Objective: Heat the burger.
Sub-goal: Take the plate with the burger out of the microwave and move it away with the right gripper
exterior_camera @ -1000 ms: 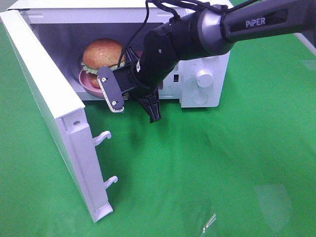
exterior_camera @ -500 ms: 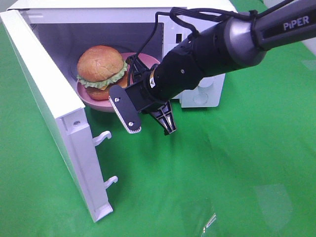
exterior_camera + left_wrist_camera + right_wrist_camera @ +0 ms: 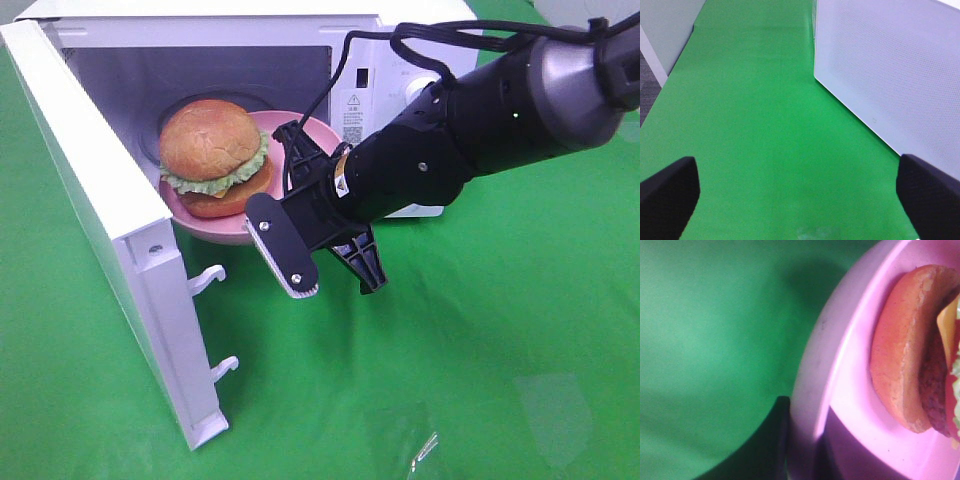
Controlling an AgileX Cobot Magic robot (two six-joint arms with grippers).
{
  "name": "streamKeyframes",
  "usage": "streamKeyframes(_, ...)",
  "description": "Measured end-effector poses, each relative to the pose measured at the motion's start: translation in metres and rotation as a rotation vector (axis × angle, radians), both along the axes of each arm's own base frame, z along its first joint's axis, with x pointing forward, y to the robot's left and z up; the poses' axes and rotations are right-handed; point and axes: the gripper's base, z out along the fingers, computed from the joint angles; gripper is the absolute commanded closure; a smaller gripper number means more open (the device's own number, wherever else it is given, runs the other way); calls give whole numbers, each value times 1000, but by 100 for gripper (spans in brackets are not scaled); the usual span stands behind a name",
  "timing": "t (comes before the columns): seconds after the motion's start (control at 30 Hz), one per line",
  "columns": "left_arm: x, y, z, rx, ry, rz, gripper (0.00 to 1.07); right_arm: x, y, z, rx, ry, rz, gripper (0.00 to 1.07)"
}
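Note:
The burger (image 3: 212, 145), with a golden bun, green lettuce and a brown patty, lies on a pink plate (image 3: 215, 228) that sticks partly out of the open white microwave (image 3: 400, 60). My right gripper (image 3: 300, 185) is shut on the plate's near rim. In the right wrist view the burger (image 3: 907, 350) sits on the plate (image 3: 840, 375), whose rim runs down between the dark fingers of that gripper (image 3: 802, 452). In its own wrist view my left gripper (image 3: 800, 200) stands wide open over green cloth, holding nothing, beside a white perforated microwave wall (image 3: 890, 75).
The microwave door (image 3: 120, 240) hangs open at the left, with two white latch hooks (image 3: 212, 275) pointing toward the cloth. The control panel with its knob (image 3: 425, 85) is half hidden behind my right arm. Green cloth (image 3: 480, 380) covers the table.
My right gripper has drawn back toward the front, and the pink plate with the burger has slid with it from inside the cavity to partly outside the opening.

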Motion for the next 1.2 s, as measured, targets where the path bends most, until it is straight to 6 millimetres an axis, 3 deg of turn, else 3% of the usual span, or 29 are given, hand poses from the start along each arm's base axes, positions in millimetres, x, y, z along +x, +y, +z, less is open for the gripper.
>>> streamKeyframes(1.2, 0, 0, 0, 0, 0, 0, 7, -83, -71, 41, 12, 31, -57, 107)
